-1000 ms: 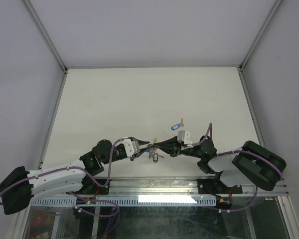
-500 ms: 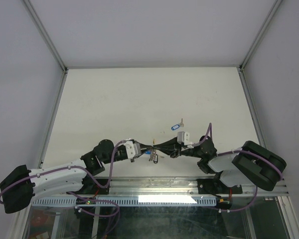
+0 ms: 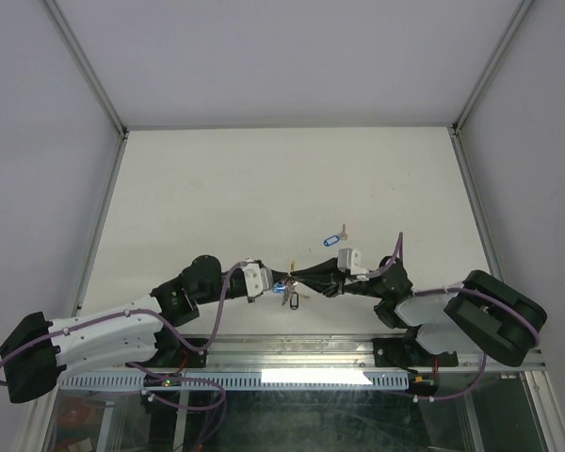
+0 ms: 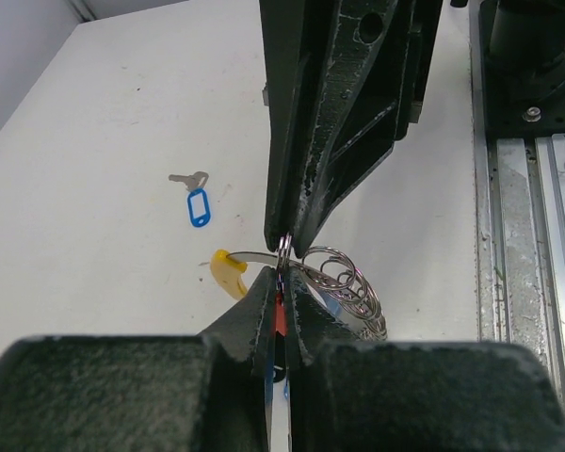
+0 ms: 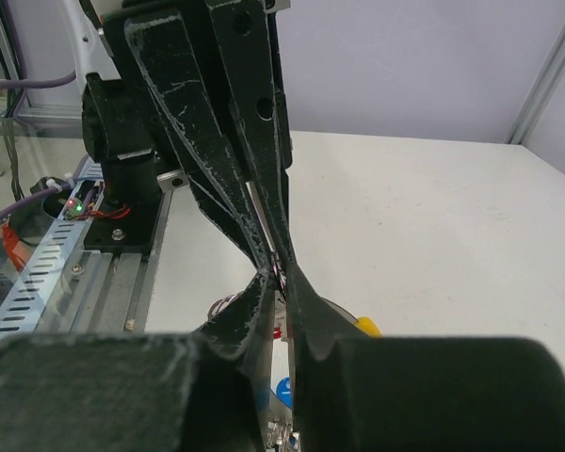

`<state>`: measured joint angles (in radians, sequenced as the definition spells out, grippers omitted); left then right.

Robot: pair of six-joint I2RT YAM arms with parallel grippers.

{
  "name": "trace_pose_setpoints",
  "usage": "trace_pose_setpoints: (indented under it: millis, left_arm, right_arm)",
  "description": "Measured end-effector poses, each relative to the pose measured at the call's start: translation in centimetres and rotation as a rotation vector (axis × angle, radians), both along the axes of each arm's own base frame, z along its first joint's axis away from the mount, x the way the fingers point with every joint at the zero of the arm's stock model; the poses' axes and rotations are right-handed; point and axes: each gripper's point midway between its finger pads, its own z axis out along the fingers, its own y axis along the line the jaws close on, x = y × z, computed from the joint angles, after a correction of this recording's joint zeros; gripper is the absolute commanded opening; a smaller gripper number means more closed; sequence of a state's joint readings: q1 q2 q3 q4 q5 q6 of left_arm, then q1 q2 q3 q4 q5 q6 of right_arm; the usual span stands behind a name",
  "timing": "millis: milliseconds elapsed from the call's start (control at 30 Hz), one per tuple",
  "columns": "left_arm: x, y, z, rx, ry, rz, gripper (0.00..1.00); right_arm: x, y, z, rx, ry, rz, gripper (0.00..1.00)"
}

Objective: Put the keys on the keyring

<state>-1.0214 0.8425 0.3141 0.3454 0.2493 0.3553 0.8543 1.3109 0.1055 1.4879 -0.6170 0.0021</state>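
My two grippers meet tip to tip near the table's front edge. The left gripper (image 3: 281, 282) (image 4: 281, 275) is shut on a key with a red tag (image 4: 280, 320), whose small ring (image 4: 282, 249) sticks out at the fingertips. The right gripper (image 3: 294, 279) (image 5: 279, 273) comes in from the opposite side. It is shut at that same spot, on the thin band of the keyring (image 4: 344, 278). The keyring's yellow end (image 4: 227, 271) (image 5: 365, 327) and silvery coils hang beside the tips. More keys (image 3: 290, 298) dangle below, one with a blue tag (image 5: 282, 388). Another blue-tagged key (image 3: 334, 238) (image 4: 198, 204) lies loose on the table.
The white table (image 3: 264, 188) is walled on the left, back and right. An aluminium rail (image 3: 292, 353) (image 4: 523, 217) with the arm bases runs along the near edge, just in front of the grippers.
The left gripper's jaws have closed on the red-tagged key against the right gripper's tips. The left arm's elbow has shifted slightly. The right arm has barely moved.
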Motion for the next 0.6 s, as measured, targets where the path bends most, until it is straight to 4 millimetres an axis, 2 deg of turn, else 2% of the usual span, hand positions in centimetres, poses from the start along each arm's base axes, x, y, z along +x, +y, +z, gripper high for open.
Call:
trace_pose_setpoints:
  millis: [100, 200, 433, 600]
  left_arm:
    - [0.3, -0.1, 0.6, 0.052, -0.021, -0.006, 0.00]
    - [0.7, -0.3, 0.9, 0.137, -0.041, -0.018, 0.00]
    - [1.2, 0.4, 0.4, 0.360, -0.075, -0.059, 0.00]
    - [1.6, 1.1, -0.2, 0.522, -0.089, -0.094, 0.00]
  right_arm:
    - [0.0, -0.2, 0.6, 0.007, -0.016, -0.012, 0.26]
    - [0.1, -0.7, 1.6, 0.017, -0.051, -0.035, 0.32]
    - [1.3, -2.4, 3.2, 0.018, -0.091, -0.163, 0.33]
    - [2.0, -3.4, 2.3, -0.041, -0.084, -0.234, 0.33]
